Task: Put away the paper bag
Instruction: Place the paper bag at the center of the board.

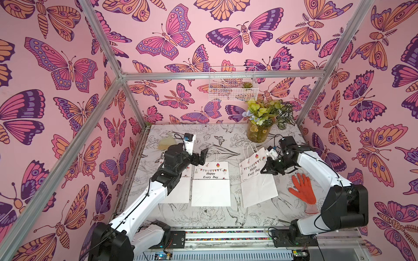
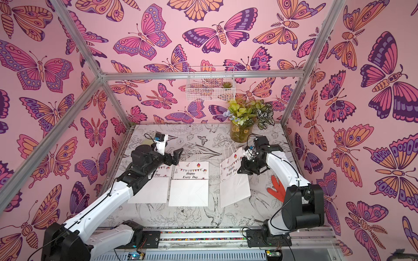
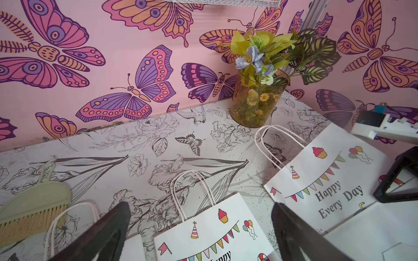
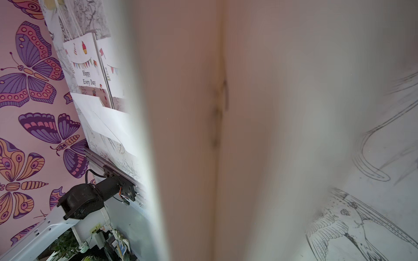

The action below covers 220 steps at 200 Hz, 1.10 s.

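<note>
The right arm bends in over the table, and the right gripper [image 1: 264,170] is pinched tight on the edge of the paper bag [image 1: 256,187]. The bag is white, printed "Happy Every Day", and sits askew toward the table's right side. The left gripper [image 1: 202,158] hangs spread wide and holds nothing, by the handles of the middle bag [image 1: 210,189]. The table [image 1: 203,218] bears line-drawn flowers. Pink butterfly walls [image 1: 158,101] enclose it.
</note>
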### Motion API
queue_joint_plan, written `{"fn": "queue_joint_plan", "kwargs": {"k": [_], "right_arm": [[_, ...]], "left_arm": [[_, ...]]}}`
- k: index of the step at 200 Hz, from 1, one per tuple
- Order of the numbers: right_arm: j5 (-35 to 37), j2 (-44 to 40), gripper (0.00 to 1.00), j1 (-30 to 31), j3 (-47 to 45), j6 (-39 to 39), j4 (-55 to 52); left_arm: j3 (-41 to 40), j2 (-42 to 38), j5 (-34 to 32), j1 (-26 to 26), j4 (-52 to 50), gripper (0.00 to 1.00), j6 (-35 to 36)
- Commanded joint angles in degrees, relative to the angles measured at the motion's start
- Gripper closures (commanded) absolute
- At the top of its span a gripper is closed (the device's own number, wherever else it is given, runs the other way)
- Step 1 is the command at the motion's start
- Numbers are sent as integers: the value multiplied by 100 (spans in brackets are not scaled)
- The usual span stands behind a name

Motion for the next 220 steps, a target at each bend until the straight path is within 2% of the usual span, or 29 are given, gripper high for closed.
{"fn": "queue_joint_plan", "kwargs": {"k": [1, 30, 62, 111, 142, 180, 220], "right_arm": [[202, 161, 100, -13, -120, 97, 347], [354, 702, 100, -5, -170, 110, 596], [898, 799, 100, -9, -354, 56, 713], [1191, 1223, 100, -11, -521, 49, 1049], [1063, 1395, 100, -13, -502, 87, 1228], [1115, 1520, 90, -9, -389, 73, 1222], [1347, 1507, 69, -8, -425, 50, 1169]], "left_arm": [[-5, 6, 59, 51, 126, 0, -17], [-44, -53, 51, 51, 134, 0, 28], [-93, -108, -50, 60, 127, 0, 93], [-45, -3, 66, 68, 125, 0, 49], [-51, -4, 26, 68, 124, 0, 58], [-21, 76, 83, 68, 126, 0, 45], [7, 129, 114, 68, 126, 0, 36]]}}
